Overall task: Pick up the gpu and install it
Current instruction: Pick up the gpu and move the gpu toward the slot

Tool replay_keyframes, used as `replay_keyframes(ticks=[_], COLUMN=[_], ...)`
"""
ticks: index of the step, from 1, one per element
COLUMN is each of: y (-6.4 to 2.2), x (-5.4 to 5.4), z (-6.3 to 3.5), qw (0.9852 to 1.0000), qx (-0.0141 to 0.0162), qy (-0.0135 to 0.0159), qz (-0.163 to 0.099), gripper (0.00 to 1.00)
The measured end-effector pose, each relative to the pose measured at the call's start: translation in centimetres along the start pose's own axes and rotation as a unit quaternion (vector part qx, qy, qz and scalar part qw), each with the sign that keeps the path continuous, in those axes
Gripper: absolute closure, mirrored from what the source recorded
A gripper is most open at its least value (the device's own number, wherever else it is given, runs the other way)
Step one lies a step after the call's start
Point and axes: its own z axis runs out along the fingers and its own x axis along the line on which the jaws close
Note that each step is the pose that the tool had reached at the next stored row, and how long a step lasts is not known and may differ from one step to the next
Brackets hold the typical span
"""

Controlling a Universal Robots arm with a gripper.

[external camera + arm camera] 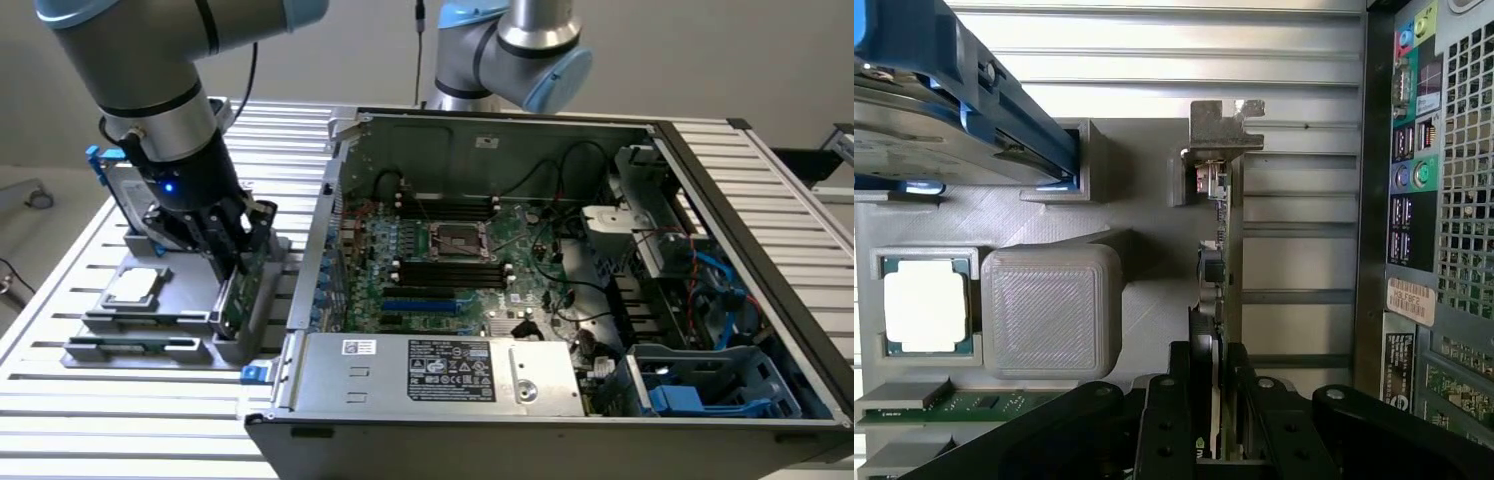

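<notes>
This is looking like a robotics lab: a slatted aluminium desk is carrying an opened computer case at three o'clock and a grey printed parts fixture at nine o'clock, with one robot arm and a second arm standing over them.

Bright, even light casts soft shadows, and the square chip glares white.

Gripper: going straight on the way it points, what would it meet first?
The gpu, standing on edge in the grey holder, right in line with the gripper. The holder comes next; the depth left is unclear.
</notes>
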Motion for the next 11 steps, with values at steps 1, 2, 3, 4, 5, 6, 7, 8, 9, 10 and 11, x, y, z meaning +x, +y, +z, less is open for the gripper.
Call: replay_keyframes(ticks=[1,2,3,4,5,6,7,8,9,10,11], y=[0.0,0.0,0.0,0.0,0.0,0.0,0.01,0.01,0.01,0.01,0.01], x=[0.0,0.0,0.0,0.0,0.0,0.0,0.0,0.0,0.0,0.0,-0.01], z=[0.0,0.0,0.0,0.0,0.0,-0.01,-0.04,-0.11,-0.19,-0.28,-0.43], qw=[1.0,1.0,1.0,1.0,1.0,1.0,1.0,1.0,1.0,1.0,1.0], qx=[0.0,0.0,0.0,0.0,-0.0001,-0.0003,-0.0006,-0.0006,-0.0006,-0.0008,-0.0009], qy=[0.0,0.0,0.0,0.0,0.0,-0.0002,-0.0002,-0.0001,-0.0001,-0.0001,0.0], qz=[0.0,0.0,0.0,0.0,0.0,0.0,0.0,0.0,0.0,0.0,0.0], gripper=[0.74,0.74,0.74,0.74,0.74,0.74,0.74,0.74,0.74,0.74,0.74])
